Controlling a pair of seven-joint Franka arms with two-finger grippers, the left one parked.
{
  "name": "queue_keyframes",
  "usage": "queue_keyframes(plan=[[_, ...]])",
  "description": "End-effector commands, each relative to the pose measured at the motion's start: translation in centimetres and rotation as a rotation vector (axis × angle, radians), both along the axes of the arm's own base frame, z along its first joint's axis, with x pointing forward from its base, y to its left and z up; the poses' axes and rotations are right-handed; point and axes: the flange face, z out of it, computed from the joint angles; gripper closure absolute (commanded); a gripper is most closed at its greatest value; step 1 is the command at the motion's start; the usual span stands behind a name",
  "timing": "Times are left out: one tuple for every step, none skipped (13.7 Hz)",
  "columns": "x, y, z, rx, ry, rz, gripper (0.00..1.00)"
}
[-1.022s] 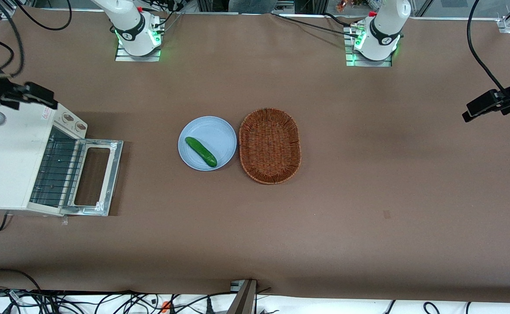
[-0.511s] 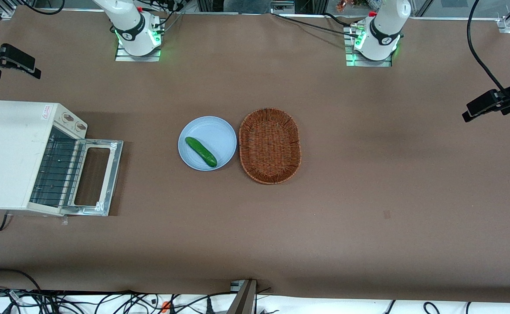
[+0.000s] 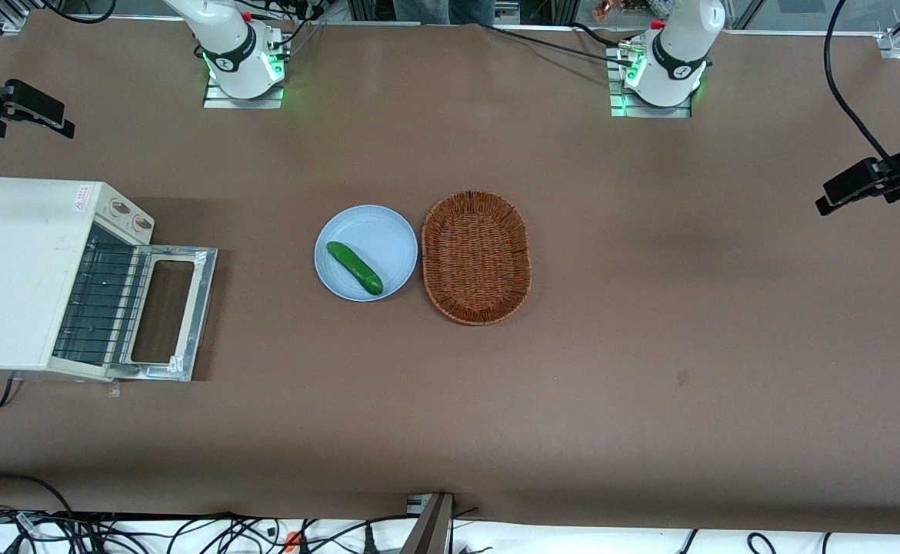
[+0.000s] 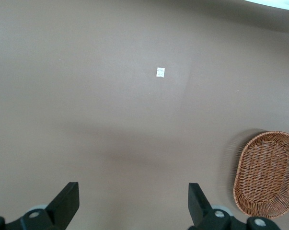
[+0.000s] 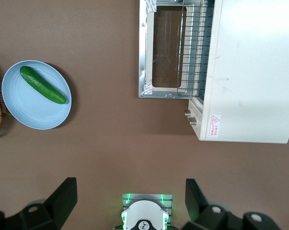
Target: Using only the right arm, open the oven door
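1. The desk (image 3: 650, 369), covered in brown, is carrying everything; the toaster oven (image 3: 23, 269) is sitting at the working arm's end of it
2. The oven door (image 3: 169, 312) is lying folded all the way down, flat on the desk in front of the oven, its shiny inner frame facing up and the wire rack (image 3: 104, 300) showing in the open cavity; judging from this, the opening is looking finished
3. The basket (image 3: 477, 258) and the blue plate (image 3: 365, 252) are sitting side by side near the middle of the desk, well apart from the door, with a cucumber (image 3: 354, 267) lying on the plate
4. The right arm's pincer (image 3: 23, 111) is hanging high above the desk, farther from the front camera than the oven and touching nothing; its fingers (image 5: 63, 196) are standing wide apart with nothing between them
5. Little is looking risky now: if the arm were to sweep low across the oven, it could be clipping the casing or nudging the door upward, since nothing is holding that flap down
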Motion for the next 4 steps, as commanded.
queue_keyframes(plan=[[-0.13, -0.38, 0.65, -0.006, -0.015, -0.001, 0.0], [-0.11, -0.43, 0.66, -0.011, -0.017, -0.002, 0.0], [-0.12, -0.58, 0.73, -0.023, -0.018, -0.003, 0.0], [-0.12, -0.64, 0.73, -0.028, -0.017, -0.001, 0.0]])
